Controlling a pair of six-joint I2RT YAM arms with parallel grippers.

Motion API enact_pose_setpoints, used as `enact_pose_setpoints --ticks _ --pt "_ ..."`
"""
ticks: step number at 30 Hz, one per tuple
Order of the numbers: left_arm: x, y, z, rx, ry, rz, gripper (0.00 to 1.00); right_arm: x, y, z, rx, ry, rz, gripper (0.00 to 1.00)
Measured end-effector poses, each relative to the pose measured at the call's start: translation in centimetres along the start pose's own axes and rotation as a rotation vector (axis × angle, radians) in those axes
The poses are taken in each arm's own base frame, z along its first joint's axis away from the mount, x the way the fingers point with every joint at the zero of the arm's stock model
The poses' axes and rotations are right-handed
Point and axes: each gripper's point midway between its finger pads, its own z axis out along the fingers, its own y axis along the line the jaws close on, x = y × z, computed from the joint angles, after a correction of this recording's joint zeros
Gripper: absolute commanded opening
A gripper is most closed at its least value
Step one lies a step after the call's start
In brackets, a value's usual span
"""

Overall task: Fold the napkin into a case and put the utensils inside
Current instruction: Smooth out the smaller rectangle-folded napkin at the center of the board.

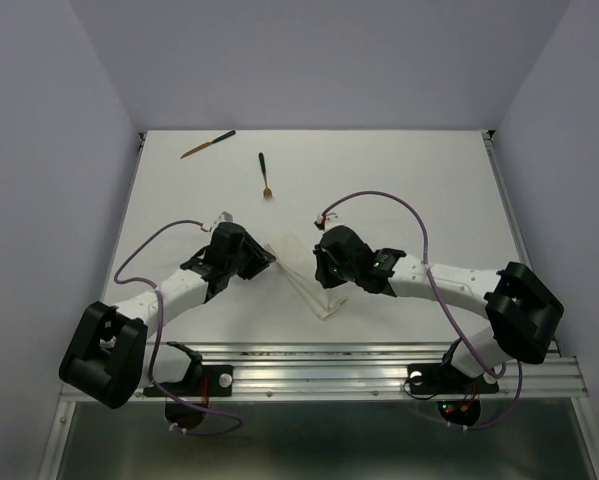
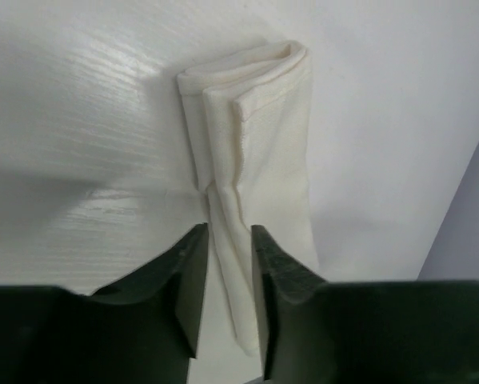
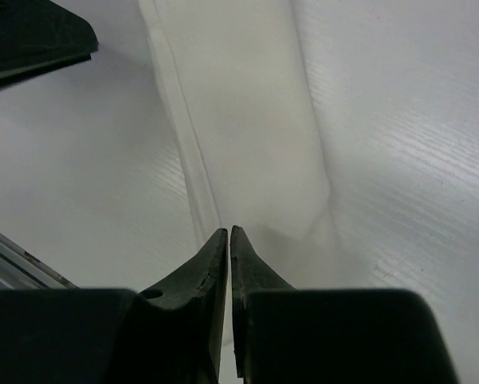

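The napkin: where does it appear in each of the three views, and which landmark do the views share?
Top external: the napkin is a narrow folded strip at the centre, lying slanted.
Left wrist: the napkin runs from the upper middle down to the bottom edge.
Right wrist: the napkin runs from the top centre down to the middle.
Shared landmark: the white table under it.

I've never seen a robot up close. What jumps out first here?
A long folded white cloth napkin lies mid-table between two black grippers: the left gripper open astride it, the right gripper shut at its edge. Two slim black-handled utensils lie apart at the far side.
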Motion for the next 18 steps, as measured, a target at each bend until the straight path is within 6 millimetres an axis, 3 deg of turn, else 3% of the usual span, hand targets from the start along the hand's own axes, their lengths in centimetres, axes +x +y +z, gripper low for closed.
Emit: enact_pose_setpoints --ticks 5,11,18 --pt "-1.4 -1.3 -0.3 0.002 -0.039 0.038 0.07 1.5 -0.3 -0.2 0.015 0.056 0.053 0.1" --pt "-2.6 -3.0 1.6 -0.01 -0.039 0.101 0.0 3.4 -0.8 -0.2 0.033 0.108 0.106 0.1" --pt "-3.4 -2.6 5.0 -0.072 -0.015 0.163 0.0 6.4 -2.0 0.4 0.071 0.173 0.148 0.1"
